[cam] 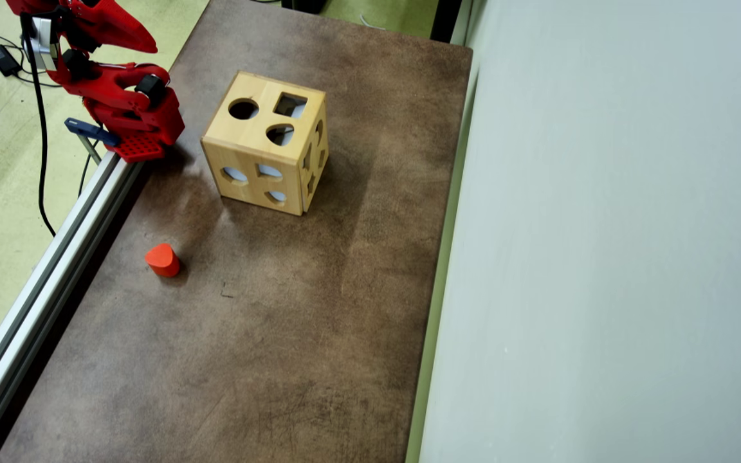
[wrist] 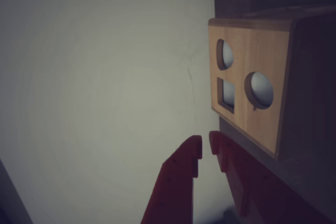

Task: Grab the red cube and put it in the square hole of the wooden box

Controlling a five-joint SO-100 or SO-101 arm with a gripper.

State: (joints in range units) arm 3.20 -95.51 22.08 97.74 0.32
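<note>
Gripper: fingers nearly together, holding nothing.
Red cube: nowhere in sight; only an orange-red rounded block sits on the table.
Wooden box: square hole on its top face.
Advice: I'd locate the cube first.
Hidden: the box's inside.

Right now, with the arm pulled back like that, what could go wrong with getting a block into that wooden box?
No sharp-edged red cube shows anywhere; the only loose piece is an orange-red block with a rounded top, so the arm might grab the wrong one. That shape probably would not pass the square hole. The hole sits on top of the wooden box beside two others, so a small miss could jam. The gripper is nearly shut and empty.
</note>
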